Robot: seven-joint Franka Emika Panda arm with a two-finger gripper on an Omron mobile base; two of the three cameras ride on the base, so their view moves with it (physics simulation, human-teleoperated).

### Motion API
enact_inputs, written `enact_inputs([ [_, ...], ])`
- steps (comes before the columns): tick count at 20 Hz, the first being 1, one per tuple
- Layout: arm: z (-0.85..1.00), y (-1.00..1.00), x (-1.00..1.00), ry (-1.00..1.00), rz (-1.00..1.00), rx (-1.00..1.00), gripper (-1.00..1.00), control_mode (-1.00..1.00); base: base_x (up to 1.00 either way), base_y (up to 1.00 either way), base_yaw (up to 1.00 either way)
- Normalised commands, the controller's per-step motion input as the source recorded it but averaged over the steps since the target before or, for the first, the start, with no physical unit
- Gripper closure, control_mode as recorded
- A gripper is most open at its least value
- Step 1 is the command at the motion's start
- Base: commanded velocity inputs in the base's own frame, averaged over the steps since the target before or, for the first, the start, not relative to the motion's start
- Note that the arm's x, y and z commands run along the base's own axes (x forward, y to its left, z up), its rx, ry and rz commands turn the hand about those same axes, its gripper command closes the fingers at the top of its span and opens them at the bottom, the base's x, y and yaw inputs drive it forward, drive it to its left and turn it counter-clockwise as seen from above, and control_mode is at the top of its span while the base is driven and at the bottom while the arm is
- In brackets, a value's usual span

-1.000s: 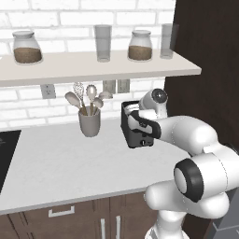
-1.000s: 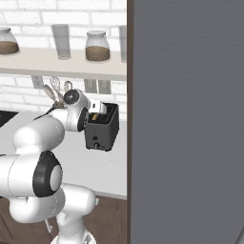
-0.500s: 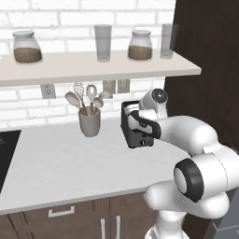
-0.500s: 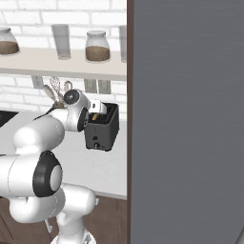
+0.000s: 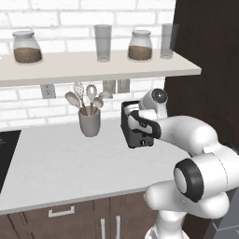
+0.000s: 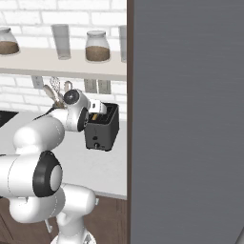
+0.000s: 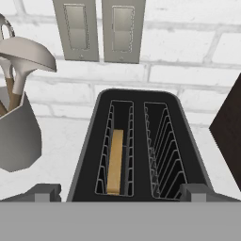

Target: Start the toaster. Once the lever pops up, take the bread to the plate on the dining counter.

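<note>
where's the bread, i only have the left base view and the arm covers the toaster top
Observer: The bread stands on edge in the toaster's left slot as the hand view shows it, sunk below the rim.
Operator: other slot got anything
Observer: No, only its wire rack shows in the hand view.
Operator: is the gripper on the toaster
Observer: The gripper is open above the toaster's near end, one fingertip off the left side of the body, the other over the right edge, neither in a slot.
Operator: any control on the front
Observer: A small round knob sits low on the front face in the right base view.
</note>
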Motion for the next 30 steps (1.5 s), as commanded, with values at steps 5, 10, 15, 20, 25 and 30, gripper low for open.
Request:
enact_inputs([
  [5,0.0,0.0,0.0,0.0,0.0,0.0,-1.0,-1.0,0.0,0.0,0.0],
  [10,0.0,0.0,0.0,0.0,0.0,0.0,-1.0,-1.0,0.0,0.0,0.0],
  [15,0.0,0.0,0.0,0.0,0.0,0.0,-1.0,-1.0,0.0,0.0,0.0],
  [20,0.0,0.0,0.0,0.0,0.0,0.0,-1.0,-1.0,0.0,0.0,0.0],
  [25,0.0,0.0,0.0,0.0,0.0,0.0,-1.0,-1.0,0.0,0.0,0.0],
  [30,0.0,0.0,0.0,0.0,0.0,0.0,-1.0,-1.0,0.0,0.0,0.0],
])
